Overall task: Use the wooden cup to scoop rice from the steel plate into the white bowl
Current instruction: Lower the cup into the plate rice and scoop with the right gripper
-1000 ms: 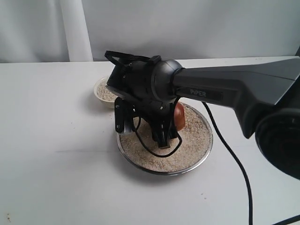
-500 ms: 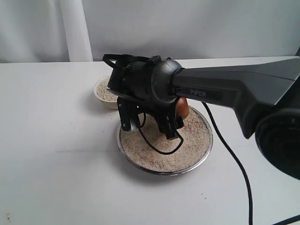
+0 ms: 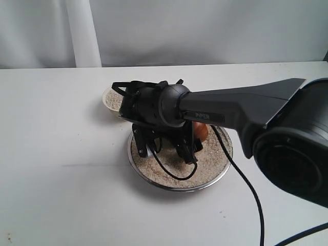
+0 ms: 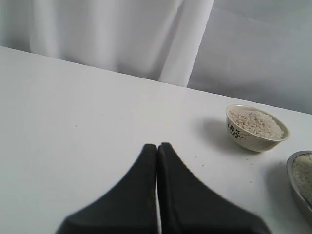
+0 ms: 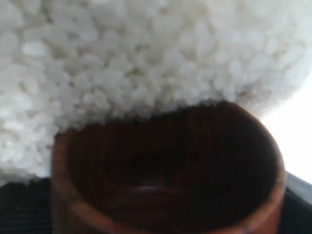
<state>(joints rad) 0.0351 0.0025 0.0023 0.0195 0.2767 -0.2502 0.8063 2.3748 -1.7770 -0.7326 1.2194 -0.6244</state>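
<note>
Rice [image 3: 207, 163] in a loose layer across steel plate [image 3: 177, 187], mid-bench [image 3: 61, 169]. Right gripper [image 3: 190, 139] down over that plate, apparently clamped around wooden cup [image 3: 199, 130]; contact mostly hidden behind the arm, so hedged. From the right wrist view: cup tipped, dark mouth set against the grains, rim touching them. White bowl [image 3: 109, 100] behind the plate in the exterior view, near but apart, partly hidden by the arm, with rice inside. Left gripper [image 4: 157, 146] over the bench, fingers pressed together, holding nothing; bowl and plate edge ahead of it.
</note>
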